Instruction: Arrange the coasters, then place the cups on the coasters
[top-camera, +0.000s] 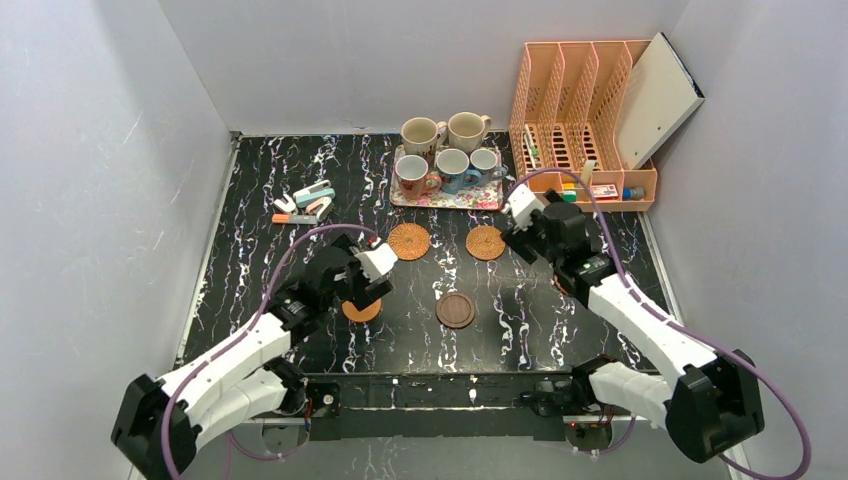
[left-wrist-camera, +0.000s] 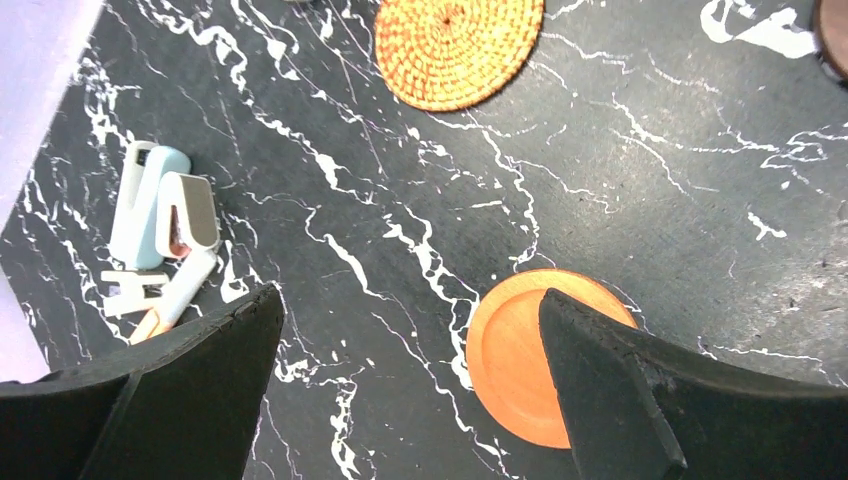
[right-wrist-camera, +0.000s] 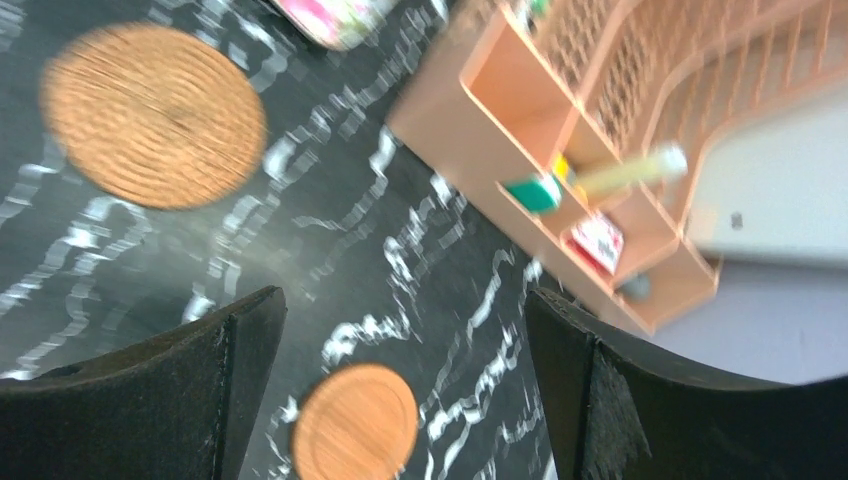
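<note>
Left gripper (left-wrist-camera: 410, 300): jaws wide apart, nothing held. Under it 1 smooth orange-brown coaster (left-wrist-camera: 520, 365) lies flat on the black marbled table (left-wrist-camera: 650, 200). The right finger (left-wrist-camera: 620, 400) overlaps the coaster's edge in the left wrist view, can't tell if it touches. 1 woven coaster (left-wrist-camera: 455, 45) lies farther ahead, well apart from the gripper. Out past the other finger sits a cluster of light-blue and white staplers (left-wrist-camera: 165, 215).

Right gripper (right-wrist-camera: 405, 300): jaws fully spread, empty, above the table. Right wrist view is blurred. A second smooth coaster (right-wrist-camera: 355, 422) lies flat on the table, showing between the 2 fingers. A second woven coaster (right-wrist-camera: 152, 115) sits up-left of it, well apart. A peach desk organizer (right-wrist-camera: 520, 130) is to the upper right, with small items in its front compartments too blurred to name.

Top view: the 2 woven coasters lie side by side mid-table, between the 2 grippers. The dark brown coaster (top-camera: 455, 310) lies nearer the arm bases, in line with the gap between the woven pair. The second smooth coaster is mostly hidden under the right arm.

All 5 cups stand upright, bunched at the far edge of the table, just beside the organizer. Front row on the floral tray (top-camera: 445, 203): white cup with reddish handle (top-camera: 412, 176), blue cup (top-camera: 452, 168), small whitish cup with blue handle (top-camera: 485, 163). Behind them are 2 cream cups (top-camera: 420, 133), can't tell if they are on the tray or just behind it.
</note>
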